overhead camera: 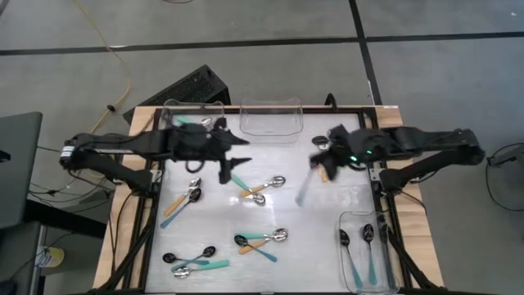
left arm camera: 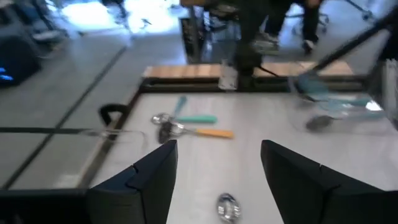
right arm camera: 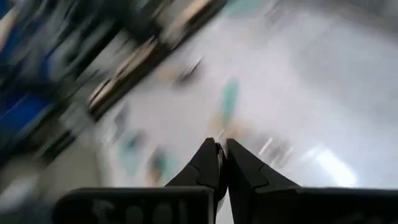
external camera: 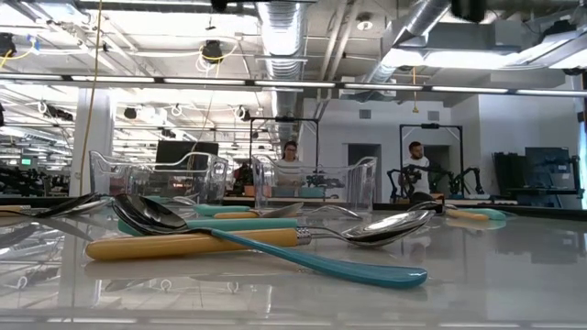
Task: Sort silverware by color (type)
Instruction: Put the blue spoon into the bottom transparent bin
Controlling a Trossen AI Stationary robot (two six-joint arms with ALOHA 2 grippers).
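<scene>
Right gripper (overhead camera: 321,166) first: its two dark fingers are pressed together, and a teal-handled spoon (overhead camera: 301,190) hangs from them, handle slanting down toward the table's near edge. The blur makes it hard to say exactly where along the spoon the pinch sits. The clear rectangular plastic bin (overhead camera: 366,274) at the near right corner, already holding black-bowled, teal-handled spoons, lies nearer to the camera's bottom edge than that gripper and slightly to its outer side; my guess is the carry heads there.

Over to the left gripper (overhead camera: 225,168): fingers spread apart, nothing between them, hovering above the white table (overhead camera: 319,246). Just beyond its tips lies a crossed pair of spoons, one orange-handled spoon (overhead camera: 264,187) with a silver bowl, long axis running roughly across the table toward the right arm. That pair is closer to the left gripper.

Farther off, more spoons lie scattered along the near edge, and two more clear bins (overhead camera: 271,120) wait at the far edge.
</scene>
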